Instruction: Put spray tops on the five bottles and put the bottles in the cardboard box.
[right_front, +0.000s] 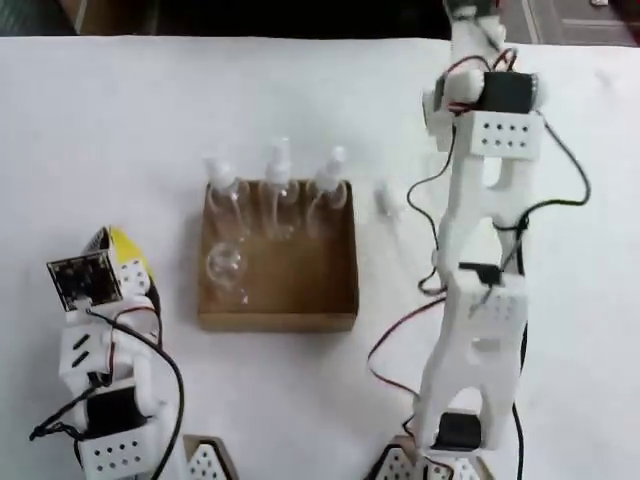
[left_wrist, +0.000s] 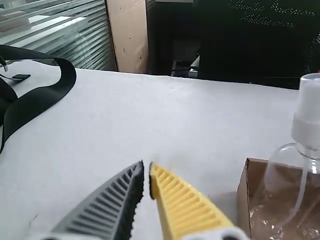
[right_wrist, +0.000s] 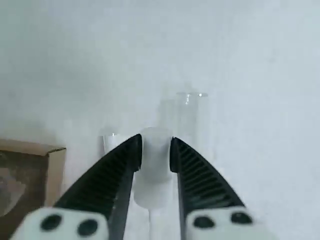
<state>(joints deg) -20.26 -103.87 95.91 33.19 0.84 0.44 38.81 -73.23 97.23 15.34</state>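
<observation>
The cardboard box (right_front: 280, 300) sits mid-table. Three clear bottles with white spray tops (right_front: 278, 185) stand along its far wall. A fourth clear bottle (right_front: 225, 265) is in its left part; I cannot tell if it has a top. My right gripper (right_wrist: 156, 142) is shut on a white spray top (right_wrist: 154, 170), whose thin tube hangs below. The box corner (right_wrist: 30, 165) lies beside it. My left gripper (left_wrist: 146, 172) is shut with nothing in it, near the box's left side (right_front: 125, 250). One capped bottle (left_wrist: 300, 160) rises from the box (left_wrist: 247, 200).
A small white and clear piece (right_front: 385, 200) lies on the table just right of the box. Clear caps (right_wrist: 190, 107) stand beyond the held spray top. The right arm (right_front: 480, 260) stretches along the box's right side. A black strap (left_wrist: 35, 95) lies on the table.
</observation>
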